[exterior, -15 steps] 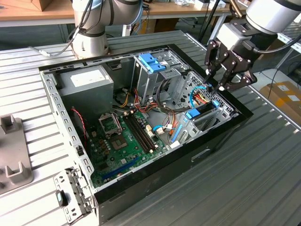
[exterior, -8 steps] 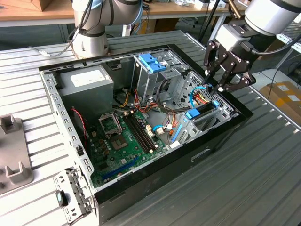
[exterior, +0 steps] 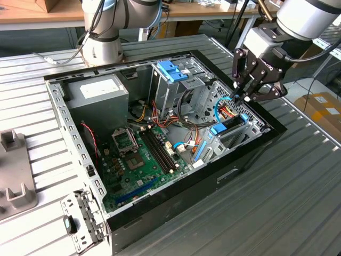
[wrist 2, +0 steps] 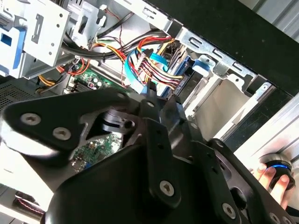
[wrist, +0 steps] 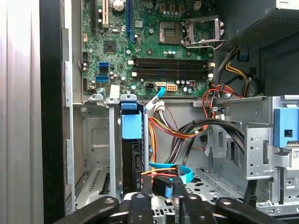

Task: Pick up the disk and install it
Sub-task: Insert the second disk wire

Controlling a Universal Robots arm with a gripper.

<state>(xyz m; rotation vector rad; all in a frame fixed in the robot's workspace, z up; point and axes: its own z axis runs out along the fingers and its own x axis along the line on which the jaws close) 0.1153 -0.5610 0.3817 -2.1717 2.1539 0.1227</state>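
Note:
The disk [exterior: 230,126] stands on edge in the drive bay at the exterior view's right end of the open computer case [exterior: 176,213], its light-blue carrier rails showing at both ends. The first wrist view looks at it edge-on as a dark disk [wrist: 133,163] with a blue tab on top. My gripper [exterior: 246,99] hangs just above that bay, among the loose cables. Its fingertips are still apart, closing on a small black-and-blue cable plug [wrist: 161,185]. In the second wrist view the gripper [wrist 2: 150,99] ends at the blue and multicoloured cables.
Inside the case lie a green motherboard [exterior: 144,154], a grey power-supply box [exterior: 98,93] and a blue bracket [exterior: 171,71] on the upper drive cage. Cable bundles [wrist: 187,130] run beside the bay. A hand [wrist 2: 268,179] rests on a blue-lit device outside the case.

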